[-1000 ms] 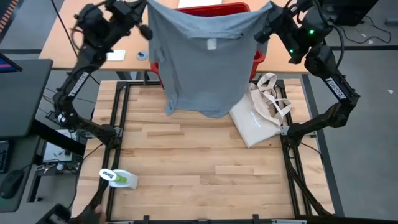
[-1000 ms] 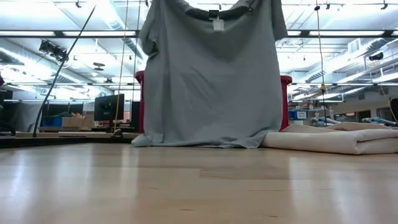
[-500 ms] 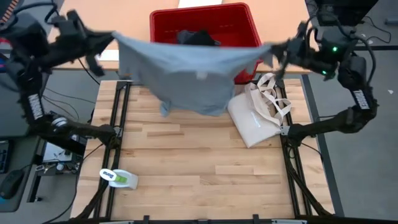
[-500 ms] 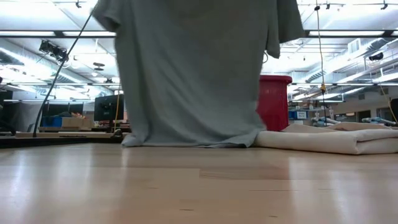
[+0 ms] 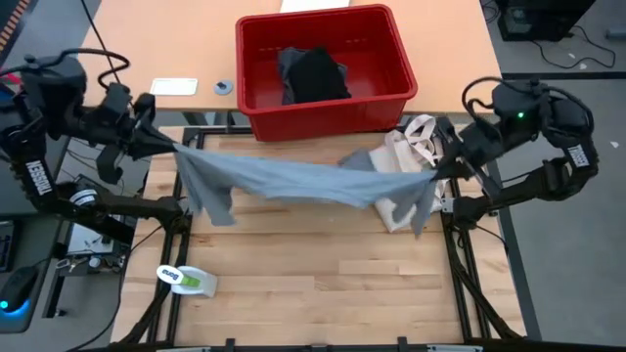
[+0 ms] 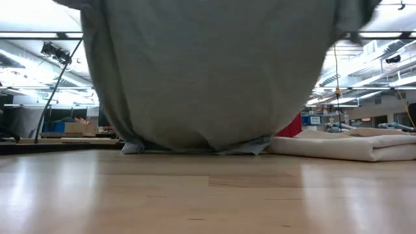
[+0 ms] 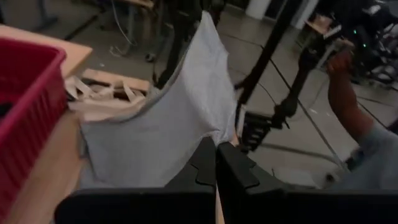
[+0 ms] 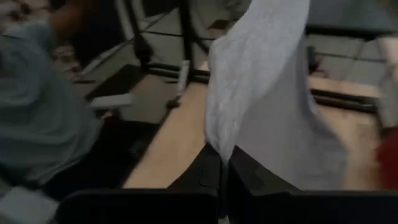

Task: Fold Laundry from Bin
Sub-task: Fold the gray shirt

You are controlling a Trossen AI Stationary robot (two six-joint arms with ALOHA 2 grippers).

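The light grey T-shirt [image 5: 293, 181] is stretched across the far half of the wooden table between my two grippers. My left gripper [image 5: 164, 144] is shut on it at the table's left edge, my right gripper [image 5: 437, 168] at the right edge. A sleeve [image 5: 210, 203] droops beside each hold. In the low view the T-shirt [image 6: 201, 71] hangs as a wide curtain with its lower hem [image 6: 195, 147] on the tabletop. The red bin [image 5: 323, 117] stands at the far edge with a black garment [image 5: 313, 73] inside it. My left gripper pinches the T-shirt's upper edge near one shoulder [image 7: 208, 134] between its two shut fingers, coming nearly level from the table's left. The cloth runs taut away from it. My right gripper pinches the upper edge near the other shoulder [image 8: 217, 140], coming nearly level from the right. The body sags between the two holds.
A cream tote bag [image 5: 416, 147] lies at the right, partly under the stretched shirt, and shows flat in the low view [image 6: 344, 146]. A white and green object [image 5: 188, 281] sits near the front left corner. A person's light blue sleeve [image 8: 43, 118] shows beyond the table.
Both grippers have swung apart and toward the table's near edge, tipping from pointing down to nearly level. The T-shirt, which hung in front of the bin, has been carried off it and drawn out wide over the table. Its hem has stayed on the tabletop.
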